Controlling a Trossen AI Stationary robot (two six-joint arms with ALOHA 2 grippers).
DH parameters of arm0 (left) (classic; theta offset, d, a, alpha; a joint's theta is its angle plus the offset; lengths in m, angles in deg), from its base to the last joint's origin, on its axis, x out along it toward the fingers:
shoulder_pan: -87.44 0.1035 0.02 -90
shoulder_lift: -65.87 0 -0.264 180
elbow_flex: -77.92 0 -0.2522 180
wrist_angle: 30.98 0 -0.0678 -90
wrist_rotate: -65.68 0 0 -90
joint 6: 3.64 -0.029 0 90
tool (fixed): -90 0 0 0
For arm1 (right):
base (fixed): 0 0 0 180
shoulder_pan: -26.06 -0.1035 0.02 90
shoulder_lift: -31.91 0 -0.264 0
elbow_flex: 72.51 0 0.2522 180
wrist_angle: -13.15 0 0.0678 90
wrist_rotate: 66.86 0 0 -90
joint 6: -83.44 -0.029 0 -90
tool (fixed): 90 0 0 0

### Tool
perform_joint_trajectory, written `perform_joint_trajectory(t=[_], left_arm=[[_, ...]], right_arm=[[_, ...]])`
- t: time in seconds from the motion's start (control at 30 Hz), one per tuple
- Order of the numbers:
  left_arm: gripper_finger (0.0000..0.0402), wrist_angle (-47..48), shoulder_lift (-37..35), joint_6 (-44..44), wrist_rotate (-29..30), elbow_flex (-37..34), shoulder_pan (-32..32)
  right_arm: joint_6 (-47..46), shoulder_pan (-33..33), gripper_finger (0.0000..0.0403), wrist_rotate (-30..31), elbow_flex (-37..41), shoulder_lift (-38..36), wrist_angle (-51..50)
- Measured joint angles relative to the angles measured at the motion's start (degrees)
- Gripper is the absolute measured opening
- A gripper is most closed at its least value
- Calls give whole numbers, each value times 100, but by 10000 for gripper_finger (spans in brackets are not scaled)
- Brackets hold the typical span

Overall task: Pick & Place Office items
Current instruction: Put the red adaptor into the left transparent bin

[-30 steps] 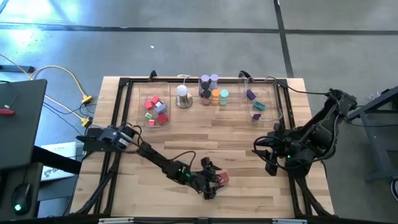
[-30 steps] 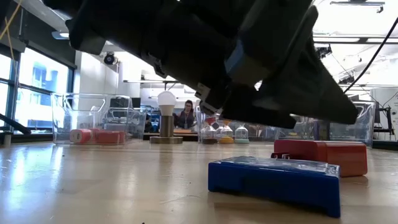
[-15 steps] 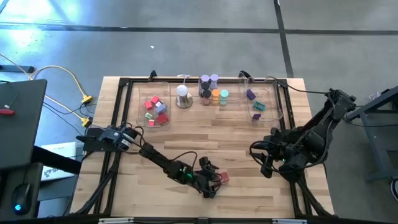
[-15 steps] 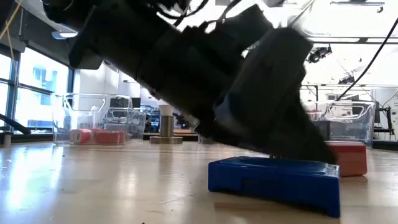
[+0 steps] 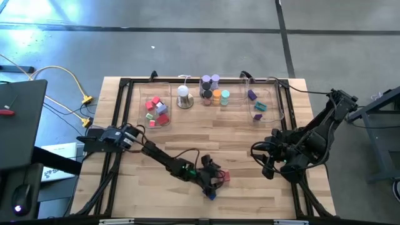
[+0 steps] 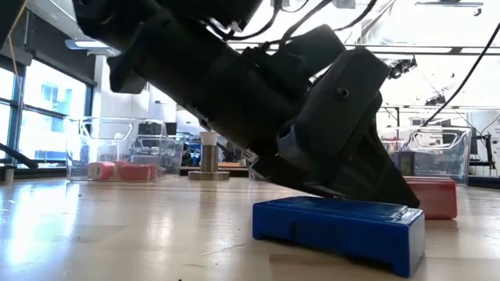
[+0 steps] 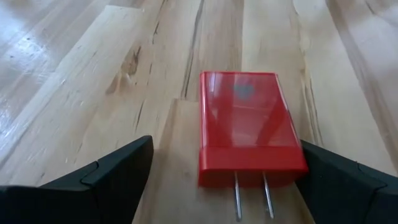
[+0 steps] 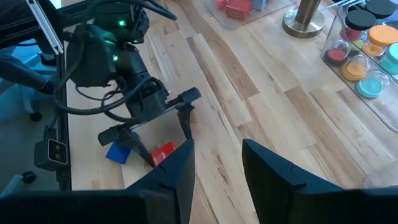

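Near the counter's front edge, the left claw, fingers apart, straddles the red block; next, clamp and lift.

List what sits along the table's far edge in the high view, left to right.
Left clear tray with red and pink blocks → white dome on metal base → sand timers → right clear tray with purple and teal pieces.
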Motion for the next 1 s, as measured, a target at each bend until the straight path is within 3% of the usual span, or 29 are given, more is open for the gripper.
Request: perform_joint_trajectory(t=[0.3,0.7,0.9,1.0], left_arm=[[339,-3,0,-2,-110,0,69],[207,49,-2,291,-94,0,69],[205,44,-2,358,-112,0,69],[205,66,-57,919,-160,0,70]], right_arm=[[133,0,121,0,-2,0,-2],[224,0,121,-13,-2,-2,-9],[304,0,121,-174,-2,-2,-9],[306,0,121,-317,-2,-4,-9]])
